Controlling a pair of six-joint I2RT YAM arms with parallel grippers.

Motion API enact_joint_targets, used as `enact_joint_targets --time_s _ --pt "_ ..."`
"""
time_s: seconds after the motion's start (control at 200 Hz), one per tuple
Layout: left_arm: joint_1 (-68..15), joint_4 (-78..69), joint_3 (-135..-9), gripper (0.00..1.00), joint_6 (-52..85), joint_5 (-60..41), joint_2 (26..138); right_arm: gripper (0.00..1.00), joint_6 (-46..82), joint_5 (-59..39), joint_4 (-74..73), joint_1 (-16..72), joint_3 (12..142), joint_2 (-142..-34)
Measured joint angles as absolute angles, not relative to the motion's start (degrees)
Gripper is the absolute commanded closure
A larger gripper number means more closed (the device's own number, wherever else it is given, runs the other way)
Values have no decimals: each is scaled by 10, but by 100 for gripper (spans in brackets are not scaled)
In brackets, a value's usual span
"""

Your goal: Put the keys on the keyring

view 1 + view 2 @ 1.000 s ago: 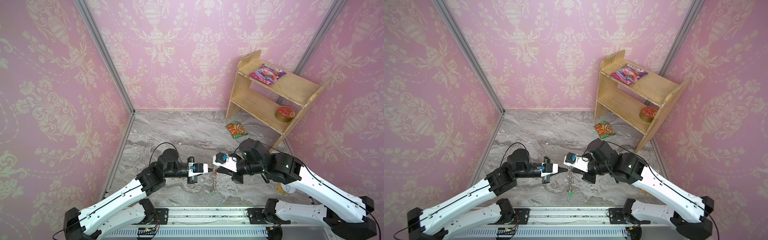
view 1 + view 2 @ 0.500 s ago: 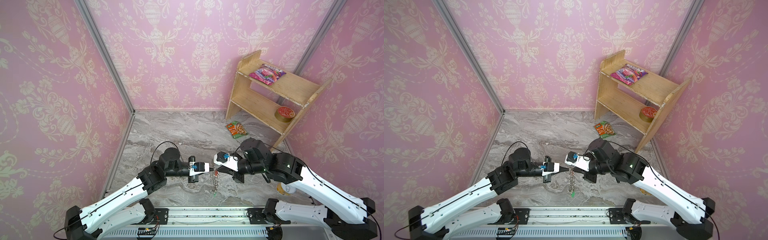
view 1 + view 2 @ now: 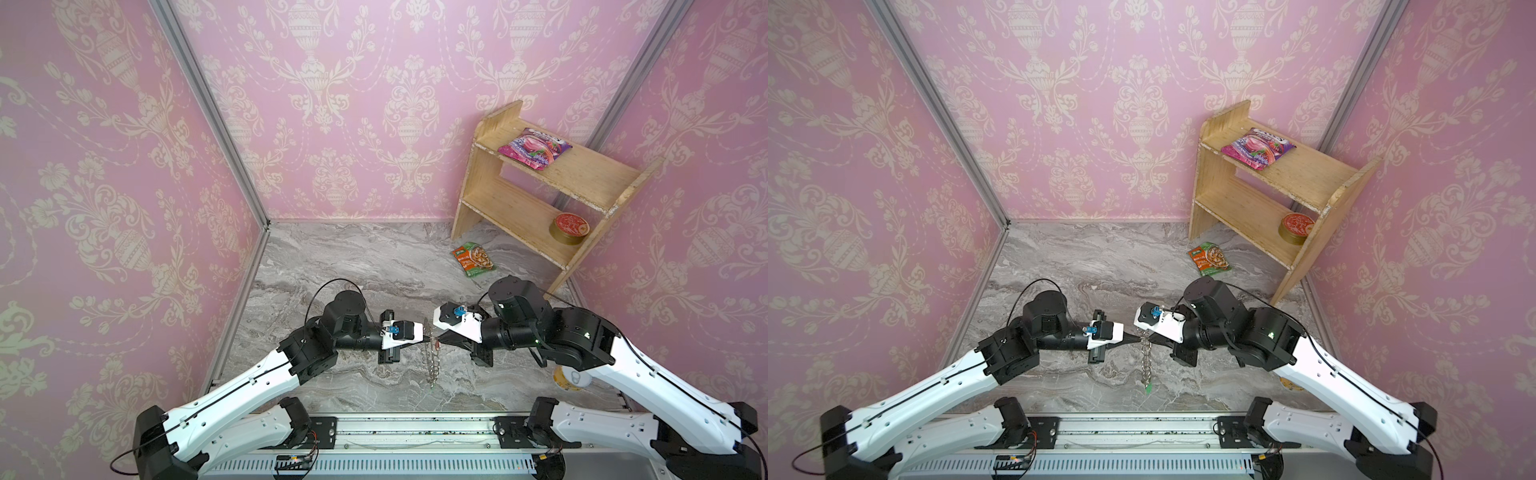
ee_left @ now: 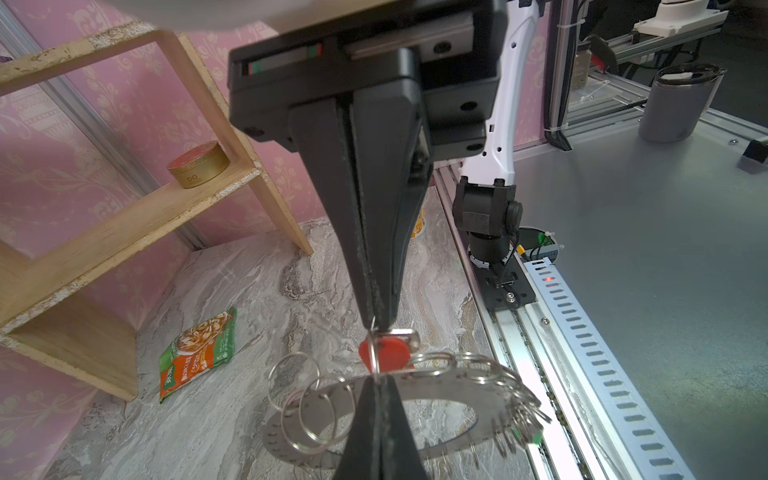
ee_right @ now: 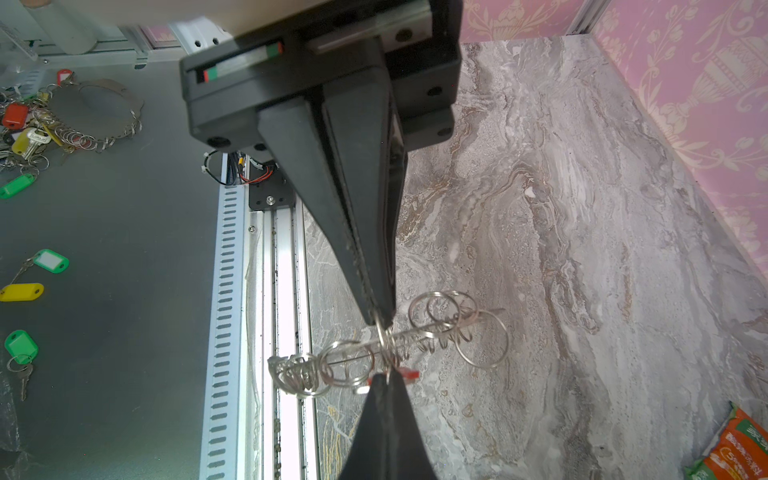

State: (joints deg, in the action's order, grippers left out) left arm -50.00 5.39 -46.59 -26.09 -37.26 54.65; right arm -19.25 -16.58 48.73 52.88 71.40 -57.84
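1. My left gripper sits close to centre in the lower middle of both top views. Its jaws are pressed together on the rim of the keyring.
2. The keyring hangs edge-on between my two fingertips, with wire loops fanning off its rim.
3. A green-tagged key dangles at the keyring's low end, below both tips.
4. The red-tagged key lies just beside the rim, between the two tips.
5. My right gripper, just right of centre, is clamped tight on that key's thin wire ring.
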Motion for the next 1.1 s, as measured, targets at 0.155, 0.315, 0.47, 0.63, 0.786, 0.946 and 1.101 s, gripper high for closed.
enact_joint_targets --time_s 0.155,0.315,0.47,0.63,0.786,0.946,1.101 --pt "-500 57 -466 100 -260 -379 549 100 -188 -173 485 529 714 -578" --pt "-500 57 -466 100 -251 -382 545 100 -182 -176 480 529 714 -578" --pt "-496 50 -460 100 -241 -382 532 100 -180 -178 468 529 714 -578" --pt "-495 44 -458 100 -233 -383 531 97 -179 -178 464 529 714 -578" --pt "-492 43 -458 100 -230 -383 531 91 -178 -176 459 529 714 -578" --pt "-492 41 -458 100 -228 -386 531 86 -177 -174 446 529 714 -572" --pt "-492 42 -458 100 -228 -387 531 74 -173 -169 439 529 714 -564"
